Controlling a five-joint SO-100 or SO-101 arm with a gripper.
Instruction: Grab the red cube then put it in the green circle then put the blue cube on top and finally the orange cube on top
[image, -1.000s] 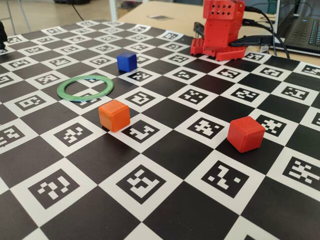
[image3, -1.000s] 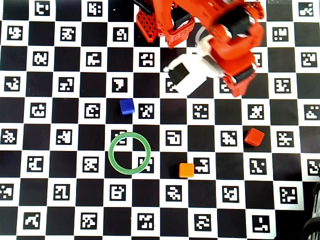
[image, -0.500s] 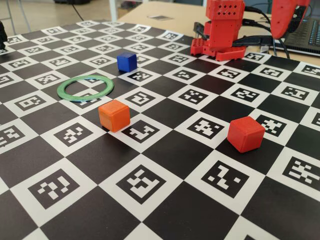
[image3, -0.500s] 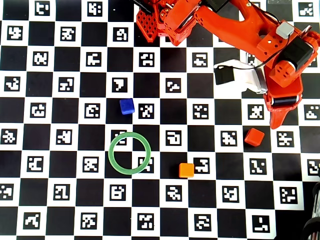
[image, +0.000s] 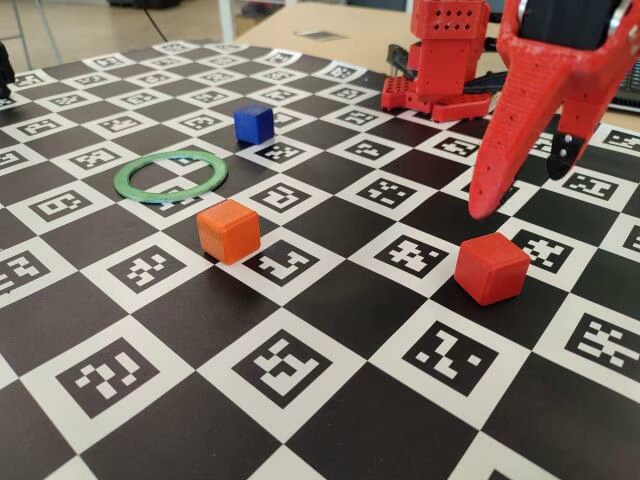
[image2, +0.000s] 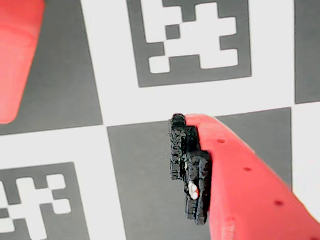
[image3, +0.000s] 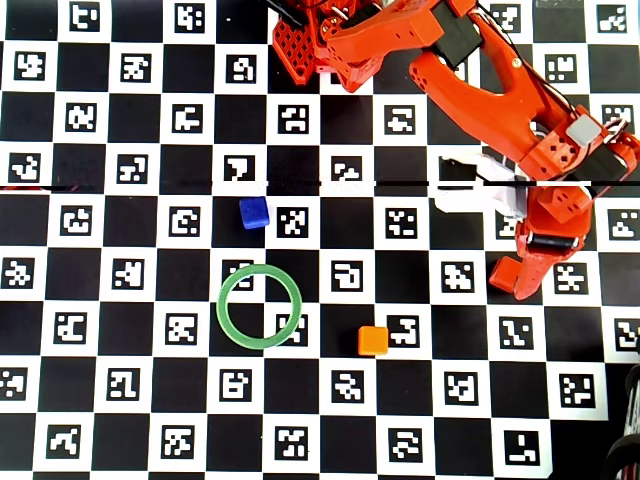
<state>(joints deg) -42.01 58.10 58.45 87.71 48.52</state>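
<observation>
Desk (image: 300, 400) layout is unchanged; within the last second the arm has swung over and down, bringing the fingers (image: 520, 185), spread and empty, above the red cube (image: 491, 267), so its pickup looks imminent.

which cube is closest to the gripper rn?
The small matte red plastic cube, right under the open red gripper. The blue cube and orange cube sit far off near the green ring.
</observation>
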